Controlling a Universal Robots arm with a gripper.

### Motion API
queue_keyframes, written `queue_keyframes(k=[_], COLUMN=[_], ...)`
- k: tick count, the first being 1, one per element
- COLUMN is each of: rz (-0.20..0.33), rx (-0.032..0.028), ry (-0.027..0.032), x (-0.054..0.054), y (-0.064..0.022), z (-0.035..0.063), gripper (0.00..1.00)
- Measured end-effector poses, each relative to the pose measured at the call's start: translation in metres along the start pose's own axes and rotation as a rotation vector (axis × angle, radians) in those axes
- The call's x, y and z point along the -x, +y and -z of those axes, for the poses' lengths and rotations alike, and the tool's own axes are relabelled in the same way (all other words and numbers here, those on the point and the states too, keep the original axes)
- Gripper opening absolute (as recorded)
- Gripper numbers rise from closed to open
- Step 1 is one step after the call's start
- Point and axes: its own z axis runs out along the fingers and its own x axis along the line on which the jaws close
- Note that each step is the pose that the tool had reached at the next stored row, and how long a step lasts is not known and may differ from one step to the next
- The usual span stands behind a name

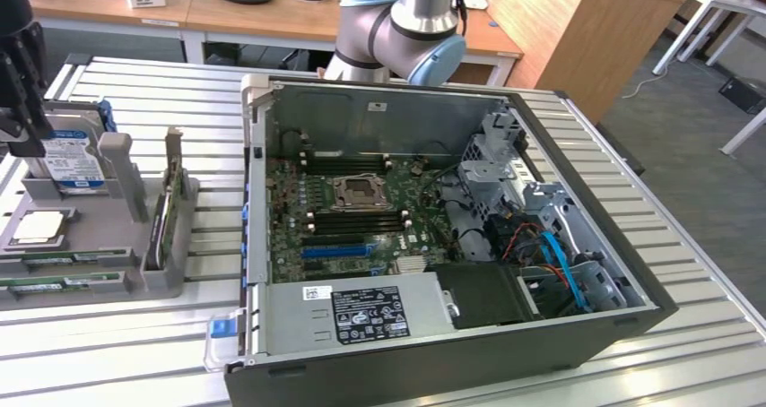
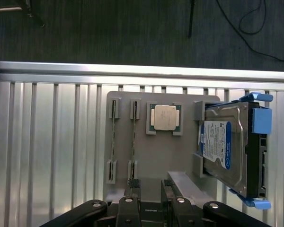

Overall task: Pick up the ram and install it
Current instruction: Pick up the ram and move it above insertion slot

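The black gripper (image 2: 150, 198) hangs above the grey plastic holder tray (image 2: 154, 156), fingers parted and empty, by the thin green ram stick (image 2: 134, 142), stood on edge in slots presumably for easy pinching

Table (image 1: 120, 353): bears the computer case (image 1: 622, 272) and, just beside it on the exterior view's left, the parts holder (image 2: 180, 156).
Case: lying open, motherboard (image 1: 347, 219) inside; the robot arm (image 1: 407, 30) stands behind it.
Ram sticks (image 2: 114, 142): two, on edge, side by side in the holder's slots.
Processor (image 2: 164, 117): flat on the holder, between the ram sticks and the hard drive (image 2: 222, 146).
Hard drive: tilted at the holder's end.
Gripper (image 2: 151, 189): above the holder's edge.
Desks (image 1: 275, 17): behind the table.
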Motion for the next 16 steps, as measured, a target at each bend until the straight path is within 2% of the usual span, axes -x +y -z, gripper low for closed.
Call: queue_keyframes(k=[11,16], rz=[0.000,0.000], rx=[-0.0004,-0.0001], ry=[-0.0002,-0.0001], x=[0.000,0.000], y=[-0.0002,-0.0005], z=[-0.0038,-0.0116], gripper=[0.31,0.31])
